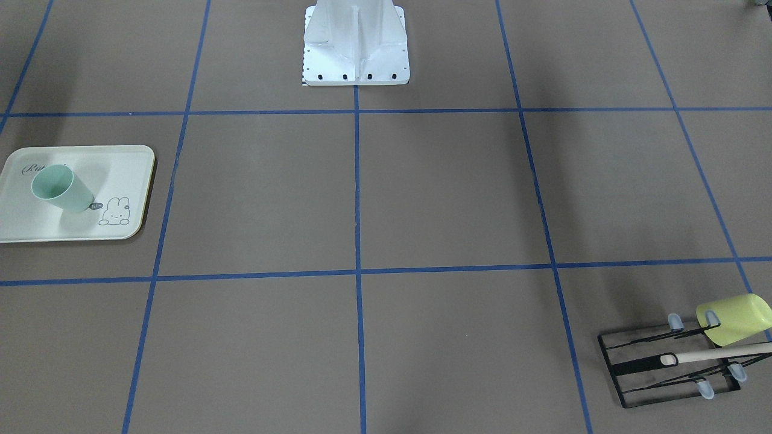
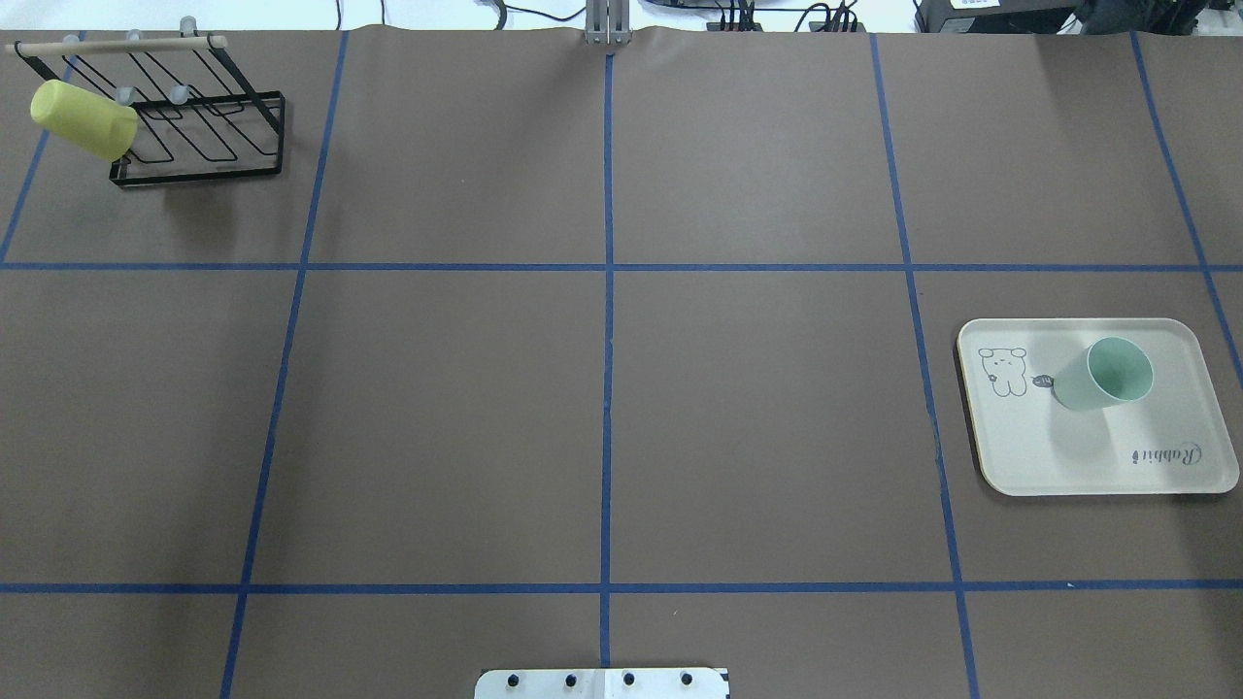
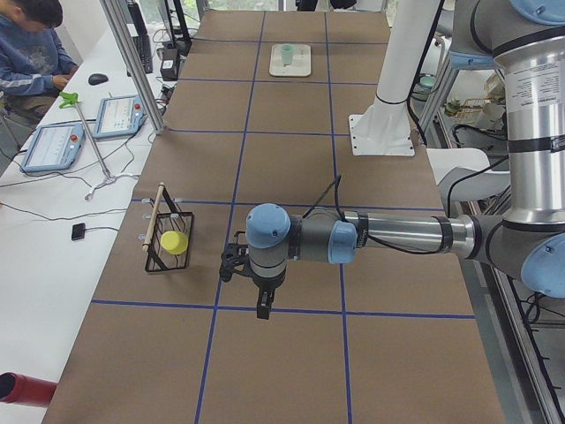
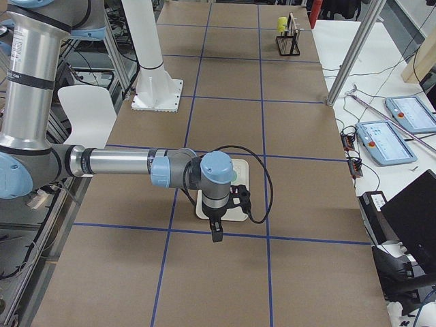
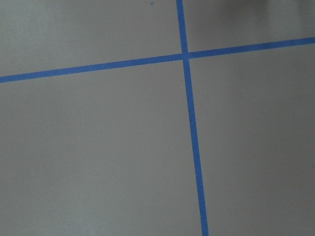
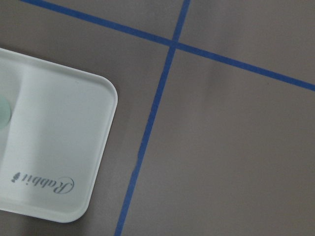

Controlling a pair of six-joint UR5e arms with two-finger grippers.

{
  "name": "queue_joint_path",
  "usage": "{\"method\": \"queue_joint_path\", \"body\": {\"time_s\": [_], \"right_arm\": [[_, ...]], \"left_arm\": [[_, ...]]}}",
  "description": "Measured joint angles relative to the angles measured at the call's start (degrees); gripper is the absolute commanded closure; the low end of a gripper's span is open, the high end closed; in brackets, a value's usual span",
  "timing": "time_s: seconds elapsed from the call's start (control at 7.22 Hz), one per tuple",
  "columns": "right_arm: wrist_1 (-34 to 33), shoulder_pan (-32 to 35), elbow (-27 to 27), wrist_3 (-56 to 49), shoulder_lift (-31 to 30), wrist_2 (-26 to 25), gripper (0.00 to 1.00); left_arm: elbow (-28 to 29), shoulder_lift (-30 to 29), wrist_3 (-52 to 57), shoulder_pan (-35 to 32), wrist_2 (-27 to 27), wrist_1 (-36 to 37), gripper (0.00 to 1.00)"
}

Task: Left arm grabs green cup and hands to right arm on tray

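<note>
Hanging L fingers (image 3: 262,307), gap unclear

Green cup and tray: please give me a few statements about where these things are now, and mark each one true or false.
1. The green cup stands upright on the tray, mouth up. True.
2. The green cup covers the bunny drawing. False: it stands beside the drawing, which shows whole.
3. The yellow-green cup lies on the tray. False: it hangs on the black wire rack, far from the tray.
4. In the overhead view nothing holds the green cup. True.
</note>
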Motion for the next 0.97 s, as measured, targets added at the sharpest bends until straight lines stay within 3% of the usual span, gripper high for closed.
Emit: {"method": "queue_joint_path", "body": {"time_s": [0.97], "right_arm": [[0.4,0.1,0.0,0.2,-0.2,0.6,0.00]], "left_arm": [[0.1,1.1,0.0,0.1,0.2,0.0,0.00]]}}
